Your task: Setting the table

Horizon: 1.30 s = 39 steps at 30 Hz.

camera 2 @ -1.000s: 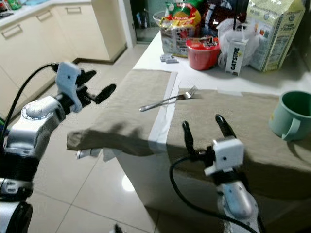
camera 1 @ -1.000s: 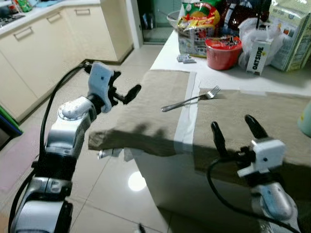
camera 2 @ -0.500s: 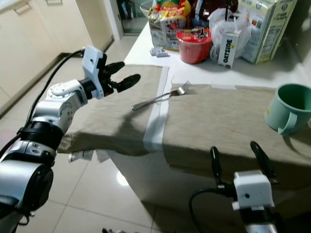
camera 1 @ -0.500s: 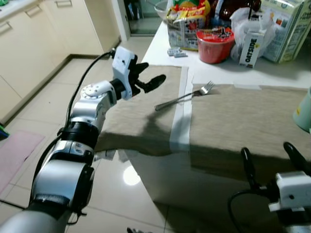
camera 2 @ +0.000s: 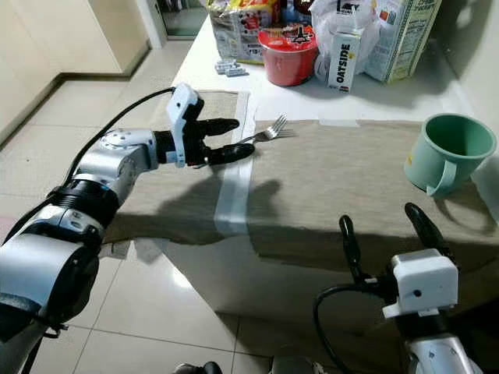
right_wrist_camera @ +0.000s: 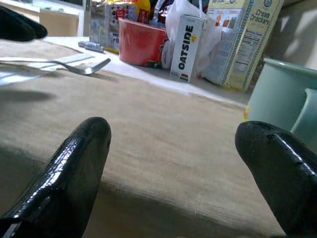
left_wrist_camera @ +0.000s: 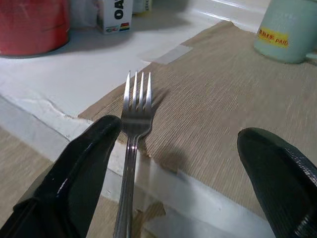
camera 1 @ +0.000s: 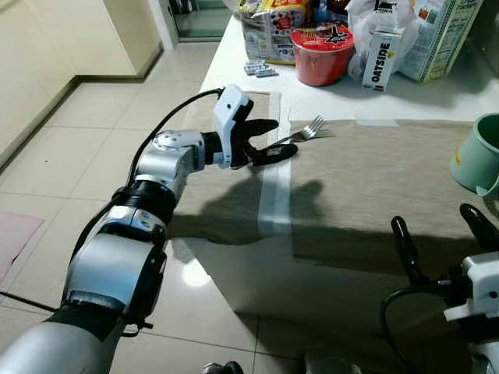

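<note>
Over counter's left edge | left hand [camera 1: 265, 139] spread wide, straddling fork [left_wrist_camera: 132, 144] handle on mat seam | right hand [camera 2: 394, 232] wide, idle, low | risk: thin flat fork slips or skids as fingers shut

The left tool [camera 1: 267, 139] is hanging over the fork [camera 1: 306, 132], with one finger on each side of the handle. The fork is lying on the surface [camera 1: 327, 97], across the gap between two mats. Past the left tool, at the back, a bowl [camera 1: 321, 54], a small carton [camera 1: 378, 55] and a big box [camera 1: 441, 35] are standing. The cup [camera 2: 444, 150] is sitting on the mat [camera 2: 343, 179] just ahead of the right tool [camera 2: 386, 231], which is hanging at the near edge.
</note>
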Tool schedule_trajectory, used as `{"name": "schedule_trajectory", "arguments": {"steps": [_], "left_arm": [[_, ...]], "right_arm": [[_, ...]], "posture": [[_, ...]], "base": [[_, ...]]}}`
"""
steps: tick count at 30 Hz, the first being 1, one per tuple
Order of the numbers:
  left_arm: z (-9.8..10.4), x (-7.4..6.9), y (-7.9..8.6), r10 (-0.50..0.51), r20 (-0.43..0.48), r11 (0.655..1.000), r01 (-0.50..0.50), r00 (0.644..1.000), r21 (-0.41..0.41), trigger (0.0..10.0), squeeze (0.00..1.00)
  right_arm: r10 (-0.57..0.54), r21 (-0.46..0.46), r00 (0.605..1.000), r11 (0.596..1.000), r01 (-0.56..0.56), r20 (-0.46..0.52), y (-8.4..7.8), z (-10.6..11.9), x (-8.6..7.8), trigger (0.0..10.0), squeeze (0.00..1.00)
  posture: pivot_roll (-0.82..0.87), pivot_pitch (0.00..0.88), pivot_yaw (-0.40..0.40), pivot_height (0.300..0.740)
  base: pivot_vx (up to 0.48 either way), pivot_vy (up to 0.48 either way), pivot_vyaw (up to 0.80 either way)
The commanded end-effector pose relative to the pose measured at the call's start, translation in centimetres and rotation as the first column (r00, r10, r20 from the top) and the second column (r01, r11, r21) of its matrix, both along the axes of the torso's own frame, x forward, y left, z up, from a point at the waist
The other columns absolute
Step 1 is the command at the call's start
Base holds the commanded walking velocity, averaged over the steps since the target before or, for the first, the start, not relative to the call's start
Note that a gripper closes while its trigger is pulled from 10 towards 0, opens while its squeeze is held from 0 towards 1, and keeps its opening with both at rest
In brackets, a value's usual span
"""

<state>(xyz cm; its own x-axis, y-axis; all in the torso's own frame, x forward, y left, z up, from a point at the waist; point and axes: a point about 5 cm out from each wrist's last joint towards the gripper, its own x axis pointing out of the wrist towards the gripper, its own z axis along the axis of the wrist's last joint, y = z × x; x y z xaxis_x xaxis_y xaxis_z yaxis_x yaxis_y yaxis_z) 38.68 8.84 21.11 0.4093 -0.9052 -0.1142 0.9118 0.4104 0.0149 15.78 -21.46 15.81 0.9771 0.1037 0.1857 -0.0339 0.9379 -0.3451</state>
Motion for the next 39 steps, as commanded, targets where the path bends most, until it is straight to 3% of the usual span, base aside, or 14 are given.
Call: {"name": "schedule_trajectory", "arguments": {"steps": [1,6,13,22,33,34,35,39], "left_arm": [[0.1,0.2,0.3,0.005,0.022,0.999,-0.006,1.000,0.046,10.0,0.00],[-0.2,0.2,0.3,0.007,0.026,0.996,-0.009,1.000,0.087,10.0,0.00],[-0.9,0.5,0.8,0.051,0.044,0.984,-0.057,0.998,0.167,10.0,0.00],[-0.5,0.8,1.0,0.082,0.057,0.979,-0.091,0.995,0.182,10.0,0.00],[-1.6,0.7,1.3,0.090,-0.003,0.976,-0.087,0.996,0.202,10.0,0.00],[-1.7,0.7,1.3,0.093,-0.003,0.974,-0.090,0.996,0.208,5.7,0.00],[-1.8,0.7,1.3,0.094,-0.010,0.974,-0.090,0.995,0.210,0.0,0.00],[-2.4,0.6,1.7,0.106,-0.020,0.962,-0.097,0.994,0.256,0.0,0.00]], "right_arm": [[0.028,0.019,1.000,0.999,-0.028,0.001,0.5,0.2,-0.4,10.0,0.00],[0.044,0.046,0.999,0.998,-0.044,-0.006,1.1,0.2,-0.2,10.0,0.00],[0.040,0.069,0.999,0.997,-0.039,-0.010,1.2,0.8,-1.3,10.0,0.00],[0.029,0.071,0.999,0.997,-0.027,-0.019,1.1,1.1,-2.0,10.0,0.00],[0.035,0.066,0.999,0.997,-0.032,-0.033,1.0,1.4,-2.6,10.0,0.00],[0.036,0.066,0.999,0.997,-0.034,-0.034,1.0,1.4,-2.6,10.0,0.00],[0.039,0.066,0.999,0.997,-0.036,-0.035,1.0,1.4,-2.7,10.0,0.00],[0.045,0.064,0.998,0.997,-0.043,-0.038,1.0,1.5,-2.9,10.0,0.00]], "posture": [[-0.43,0.137,0.142,0.740],[-0.42,0.146,0.149,0.740],[-0.42,0.170,0.165,0.740],[-0.43,0.186,0.167,0.740],[-0.42,0.198,0.163,0.740],[-0.42,0.199,0.162,0.740],[-0.42,0.199,0.162,0.740],[-0.41,0.202,0.161,0.740]], "base": [[0.000,0.000,0.00],[0.000,0.000,0.00],[0.000,0.000,0.00],[0.000,0.000,0.00],[0.000,0.000,0.00],[0.000,0.000,0.00],[0.000,0.000,0.00],[0.000,0.000,0.00]]}}
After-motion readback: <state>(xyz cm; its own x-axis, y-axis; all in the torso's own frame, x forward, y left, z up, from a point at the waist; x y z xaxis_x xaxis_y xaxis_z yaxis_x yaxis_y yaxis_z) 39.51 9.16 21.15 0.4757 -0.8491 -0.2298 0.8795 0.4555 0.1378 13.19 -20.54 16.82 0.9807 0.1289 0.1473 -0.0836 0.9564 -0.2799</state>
